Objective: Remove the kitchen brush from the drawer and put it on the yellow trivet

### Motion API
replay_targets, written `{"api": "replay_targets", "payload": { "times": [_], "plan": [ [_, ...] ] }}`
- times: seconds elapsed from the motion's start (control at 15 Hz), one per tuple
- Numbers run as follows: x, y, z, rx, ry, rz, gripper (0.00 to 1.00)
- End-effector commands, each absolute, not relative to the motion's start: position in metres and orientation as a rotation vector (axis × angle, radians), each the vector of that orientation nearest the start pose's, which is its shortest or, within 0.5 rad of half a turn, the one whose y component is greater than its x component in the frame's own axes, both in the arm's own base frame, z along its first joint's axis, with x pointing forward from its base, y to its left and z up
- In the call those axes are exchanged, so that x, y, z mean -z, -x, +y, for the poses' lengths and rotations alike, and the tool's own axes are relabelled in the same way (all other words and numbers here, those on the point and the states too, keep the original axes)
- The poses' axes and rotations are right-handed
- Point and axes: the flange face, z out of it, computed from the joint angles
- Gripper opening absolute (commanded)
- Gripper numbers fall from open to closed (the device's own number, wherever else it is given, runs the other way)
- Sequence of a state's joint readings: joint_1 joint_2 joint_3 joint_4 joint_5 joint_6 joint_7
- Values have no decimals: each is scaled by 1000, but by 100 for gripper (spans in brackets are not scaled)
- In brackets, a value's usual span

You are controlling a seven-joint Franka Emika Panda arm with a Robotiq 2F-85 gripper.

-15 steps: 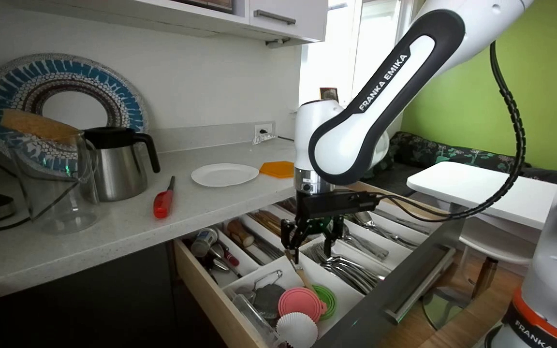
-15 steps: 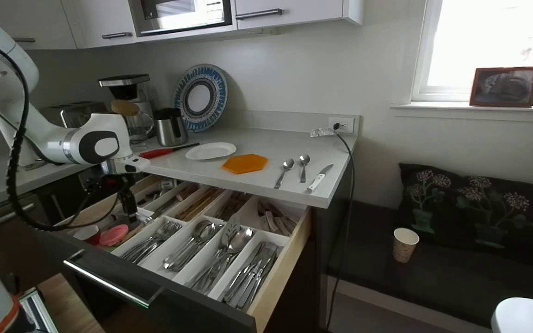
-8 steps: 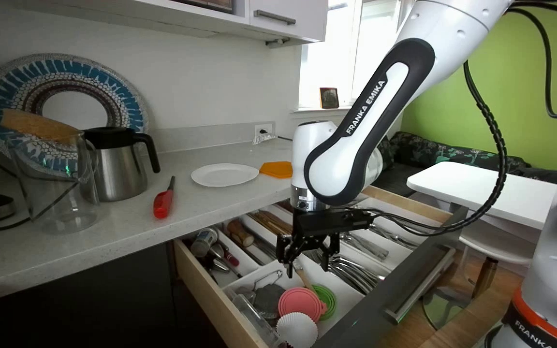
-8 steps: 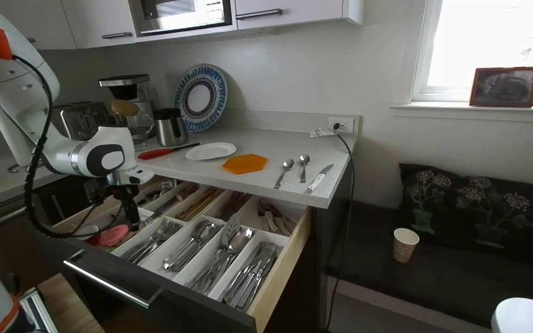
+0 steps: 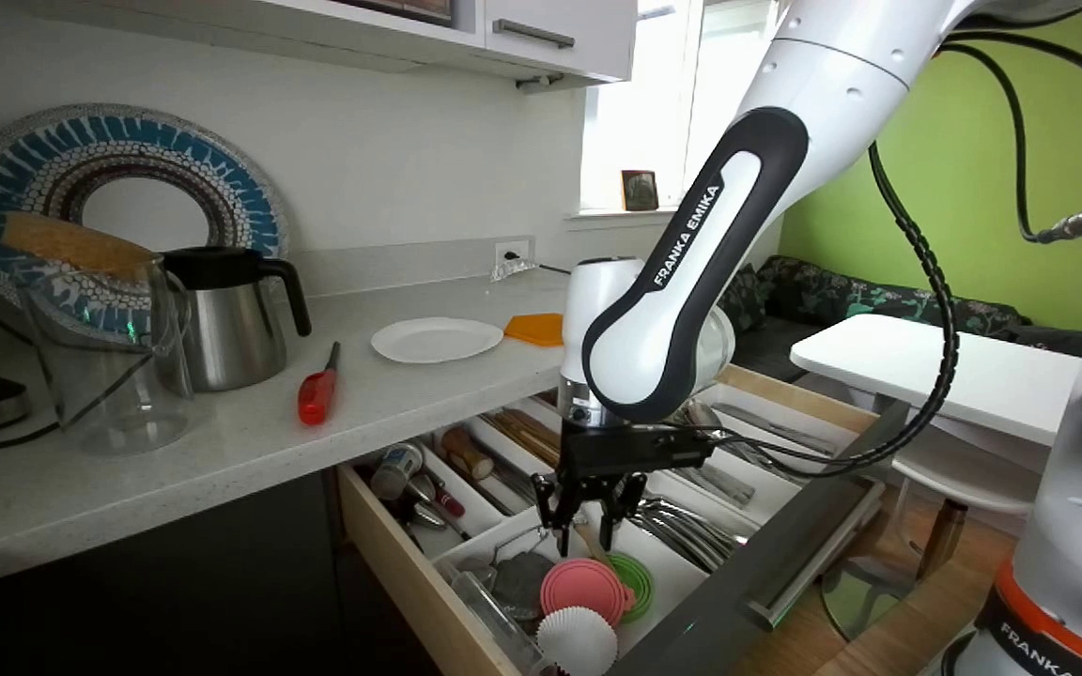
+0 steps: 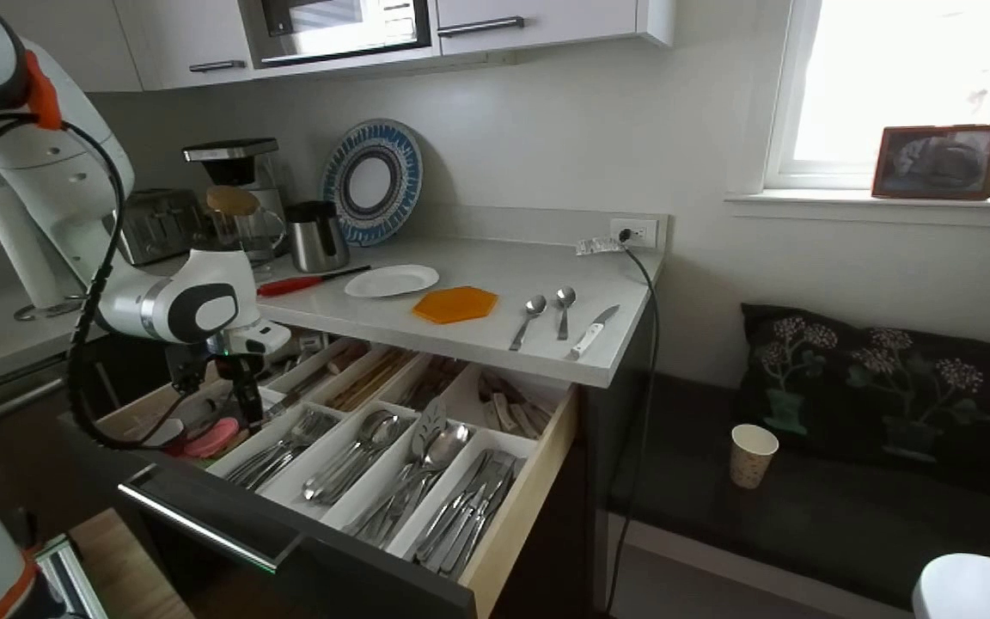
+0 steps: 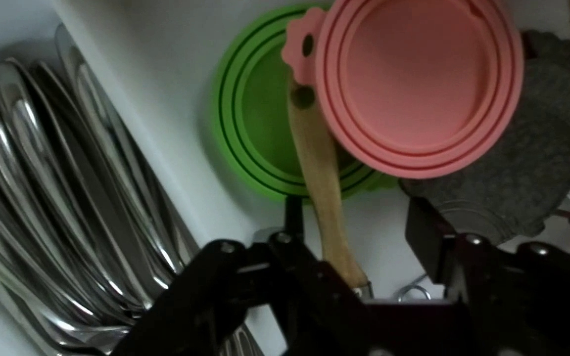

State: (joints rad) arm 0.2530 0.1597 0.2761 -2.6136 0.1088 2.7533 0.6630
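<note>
Spread tool [image 5: 585, 541] over the divided cutlery drawer [image 5: 400, 563]

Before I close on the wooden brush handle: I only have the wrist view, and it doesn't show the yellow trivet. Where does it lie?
Observer: The yellow trivet lies flat on the counter, higher than the open drawer.
Operator: What is it next to up there?
Observer: In an exterior view it sits between the white plate and two spoons.
Operator: And how do the jaws hang?
Observer: In both exterior views they point downward; exactly how deep they reach, I can't tell.
</note>
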Motion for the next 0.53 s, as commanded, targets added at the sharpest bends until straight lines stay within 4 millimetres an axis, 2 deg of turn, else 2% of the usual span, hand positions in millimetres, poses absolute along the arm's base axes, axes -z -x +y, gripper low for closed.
{"api": "replay_targets", "payload": {
  "times": [0.0, 0.07, 0.2, 0.4, 0.47],
  "plan": [
    [-187, -377, 219, -74, 3051, 384, 52],
    [-185, -377, 218, -75, 3053, 386, 33],
    [-186, -377, 217, -74, 3055, 387, 26],
    [-195, -377, 212, -59, 3056, 398, 1],
    [-199, -376, 212, -55, 3057, 398, 0]
  ]
}}
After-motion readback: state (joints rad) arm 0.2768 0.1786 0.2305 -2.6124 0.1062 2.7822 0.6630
